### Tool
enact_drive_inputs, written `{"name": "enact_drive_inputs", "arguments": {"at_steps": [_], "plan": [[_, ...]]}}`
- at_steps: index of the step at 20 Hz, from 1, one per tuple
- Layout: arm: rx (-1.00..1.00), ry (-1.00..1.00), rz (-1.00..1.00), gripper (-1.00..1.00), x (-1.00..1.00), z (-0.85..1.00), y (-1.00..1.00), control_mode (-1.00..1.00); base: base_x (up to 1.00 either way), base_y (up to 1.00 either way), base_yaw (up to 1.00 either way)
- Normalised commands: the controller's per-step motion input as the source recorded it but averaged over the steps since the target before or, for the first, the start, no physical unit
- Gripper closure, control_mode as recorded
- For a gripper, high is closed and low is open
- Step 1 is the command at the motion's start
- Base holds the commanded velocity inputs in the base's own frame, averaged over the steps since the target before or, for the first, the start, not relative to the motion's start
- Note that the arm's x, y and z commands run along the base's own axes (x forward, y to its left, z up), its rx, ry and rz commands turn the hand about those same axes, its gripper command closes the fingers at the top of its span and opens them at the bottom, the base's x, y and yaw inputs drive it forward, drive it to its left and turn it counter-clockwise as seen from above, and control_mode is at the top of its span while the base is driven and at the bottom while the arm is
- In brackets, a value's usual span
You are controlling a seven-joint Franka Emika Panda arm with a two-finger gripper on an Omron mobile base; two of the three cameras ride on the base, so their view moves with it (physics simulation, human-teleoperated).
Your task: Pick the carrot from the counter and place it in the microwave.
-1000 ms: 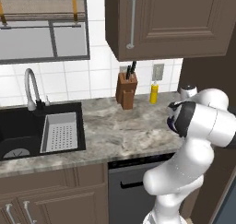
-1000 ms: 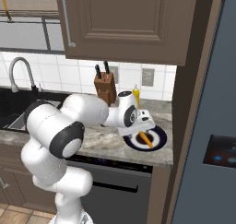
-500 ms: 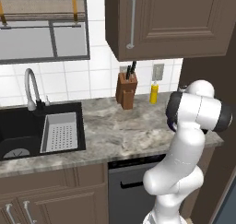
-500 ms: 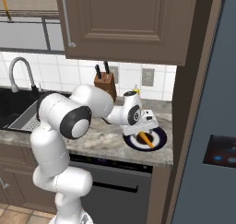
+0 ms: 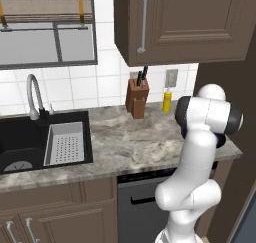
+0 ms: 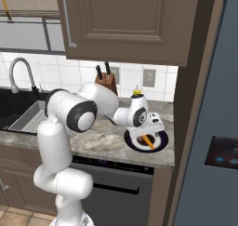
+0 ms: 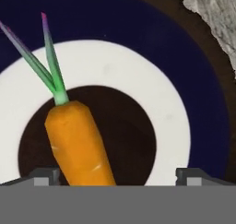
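The carrot [image 7: 78, 142] lies on a round plate [image 7: 138, 20] with a dark blue rim, a white ring and a dark centre, its green leaves [image 7: 50, 66] pointing away from the hand. The plate [image 6: 161, 143] sits on the marbled counter [image 6: 107, 141] at its right end, with the carrot [image 6: 148, 142] on it. My gripper [image 6: 148, 133] hangs close over the carrot, open. In the hand view its fingertips [image 7: 45, 174] stand wide apart, and the carrot's thin end runs down between them, nearer the left one. The microwave is out of view.
A knife block [image 5: 137, 98] and a yellow bottle [image 5: 167, 100] stand at the back wall. The black sink [image 5: 30, 147] with its tap [image 5: 34, 94] is at the left. A tall dark panel [image 6: 186, 104] and a grey fridge door [image 6: 218, 127] close off the right.
The arm has swung its elbow up and the hand has come down and to the right, closer over the carrot on the plate. The carrot and plate have stayed put.
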Motion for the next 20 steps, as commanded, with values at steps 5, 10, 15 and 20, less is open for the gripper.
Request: {"name": "enact_drive_inputs", "arguments": {"at_steps": [5,10,15,20], "plan": [[0.04,0.03,0.0,-1.0,0.0,-0.19,-0.01,-1.0,0.0,0.0,0.0],[0.04,0.0,0.0,1.0,0.0,-0.18,0.01,-1.0,0.0,0.0,0.0],[0.04,0.0,0.0,1.0,-0.04,-0.05,0.11,-1.0,0.0,0.0,0.0],[0.0,0.0,0.01,1.0,-0.1,0.0,0.49,-1.0,0.0,0.0,0.0]]}}
